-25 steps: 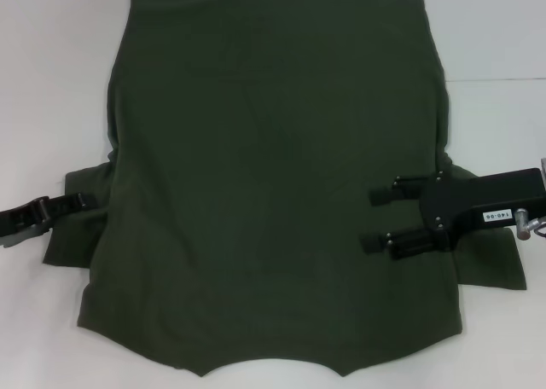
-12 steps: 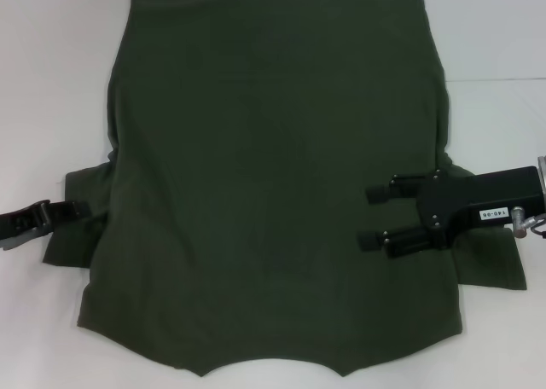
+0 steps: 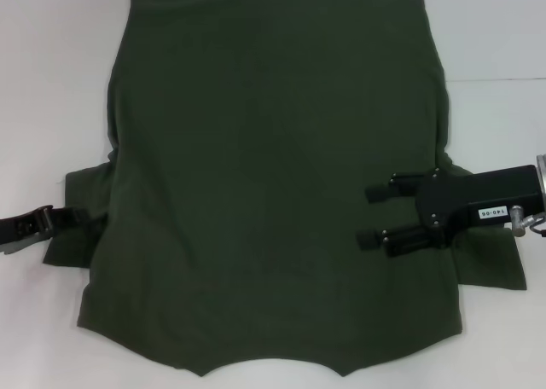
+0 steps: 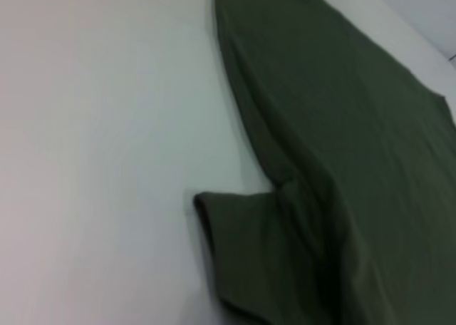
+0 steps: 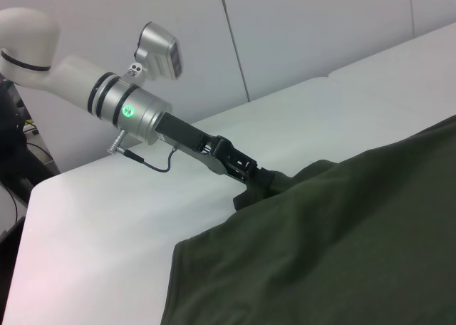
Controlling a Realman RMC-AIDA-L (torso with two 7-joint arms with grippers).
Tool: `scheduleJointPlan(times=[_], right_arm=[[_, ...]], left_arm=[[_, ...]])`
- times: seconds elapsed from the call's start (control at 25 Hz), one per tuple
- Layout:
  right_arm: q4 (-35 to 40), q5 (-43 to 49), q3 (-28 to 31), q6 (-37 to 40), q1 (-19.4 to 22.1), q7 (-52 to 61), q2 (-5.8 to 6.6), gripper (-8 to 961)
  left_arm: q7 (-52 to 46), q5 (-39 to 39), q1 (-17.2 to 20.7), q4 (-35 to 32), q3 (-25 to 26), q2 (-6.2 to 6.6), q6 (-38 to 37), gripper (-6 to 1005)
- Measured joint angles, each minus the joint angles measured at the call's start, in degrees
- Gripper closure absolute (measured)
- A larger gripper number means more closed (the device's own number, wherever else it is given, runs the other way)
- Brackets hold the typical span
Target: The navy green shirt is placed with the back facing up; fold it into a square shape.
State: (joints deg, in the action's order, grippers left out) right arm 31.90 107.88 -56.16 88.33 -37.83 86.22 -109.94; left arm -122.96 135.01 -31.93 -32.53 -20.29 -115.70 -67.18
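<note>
The right gripper [image 3: 372, 216] hovers over the right side of the shirt [image 3: 273, 176], its two black fingers [image 3: 381, 193] spread apart and released, holding nothing. The left gripper [image 3: 85, 218] sits at the shirt's left sleeve [image 3: 72, 223], its fingertips hidden at the sleeve fabric, so whether they are clenched cannot be told. The dark green shirt lies flat across the middle of the white table [image 3: 51, 82], with both sleeves sticking out sideways.
</note>
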Motion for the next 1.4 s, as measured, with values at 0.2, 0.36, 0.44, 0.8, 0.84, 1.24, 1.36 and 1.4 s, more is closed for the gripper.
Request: scheduleJointPlan(times=[0.2, 0.36, 0.44, 0.8, 0.84, 1.24, 1.36, 1.4], right_arm=[[0.0, 1.3, 0.3, -0.5, -0.3, 0.4, -0.12, 28], [0.0, 1.4, 0.0, -0.8, -0.4, 0.7, -0.21, 29], [0.0, 1.4, 0.0, -0.8, -0.4, 0.7, -0.23, 29], [0.2, 1.4, 0.1, -0.8, -0.5, 0.7, -0.35, 28], [0.2, 1.4, 0.0, -0.8, -0.5, 0.7, -0.35, 28], [0.4, 1.4, 0.1, -0.4, -0.5, 0.7, -0.36, 28], [0.4, 1.4, 0.1, -0.4, -0.5, 0.7, -0.35, 29], [0.4, 1.4, 0.0, -0.4, -0.5, 0.7, -0.36, 29]], left_arm=[[-0.1, 0.0, -0.2, 0.1, -0.1, 0.07, 0.2, 659], [-0.3, 0.0, -0.2, 0.1, -0.1, 0.12, 0.2, 726], [-0.3, 0.1, -0.3, 0.1, -0.1, 0.13, 0.2, 809], [-0.5, 2.1, -1.3, -0.4, 0.3, 1.01, 0.5, 992], [-0.7, 2.9, -1.6, -0.7, 0.5, 1.25, 0.6, 993], [-1.9, 13.8, -7.9, -3.9, 3.2, 5.9, -1.6, 992], [-2.0, 15.5, -9.6, -4.2, 3.0, 6.74, -2.3, 992], [-2.1, 16.4, -10.6, -4.3, 3.0, 7.18, -2.7, 992]])
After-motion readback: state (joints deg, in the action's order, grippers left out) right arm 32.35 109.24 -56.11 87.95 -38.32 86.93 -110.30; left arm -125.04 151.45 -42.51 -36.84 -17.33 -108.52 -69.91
